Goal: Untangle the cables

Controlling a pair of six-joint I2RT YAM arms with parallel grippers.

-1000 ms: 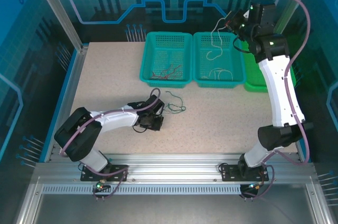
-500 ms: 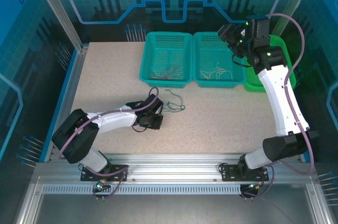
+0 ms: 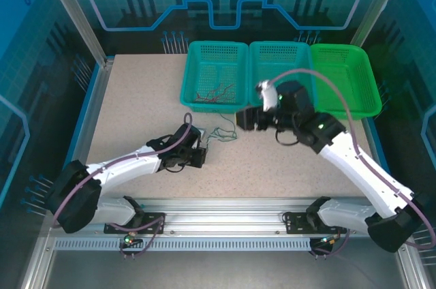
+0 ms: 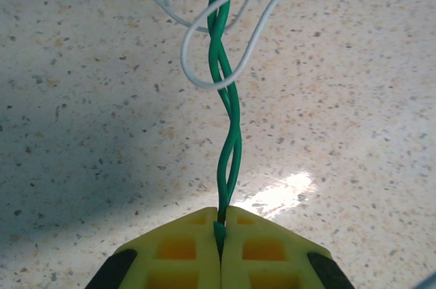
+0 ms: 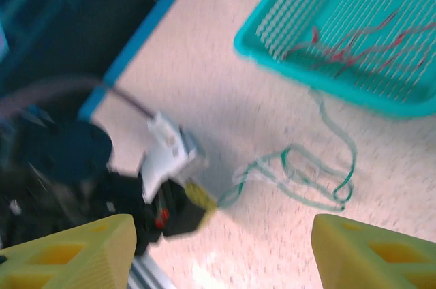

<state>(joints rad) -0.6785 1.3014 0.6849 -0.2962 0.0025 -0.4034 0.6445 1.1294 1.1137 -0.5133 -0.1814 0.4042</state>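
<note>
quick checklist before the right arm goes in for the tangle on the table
1. Left gripper shut on the thin twisted green wire: ok.
2. Thin white wire free of the green one: not ok, it loops around it.
3. Right gripper open for a grasp: ok.
4. Right gripper lined up on the white wire: cannot tell, its wrist view is blurred.
5. Thin red wires out of the way in the left teal mesh basket: ok.
</note>
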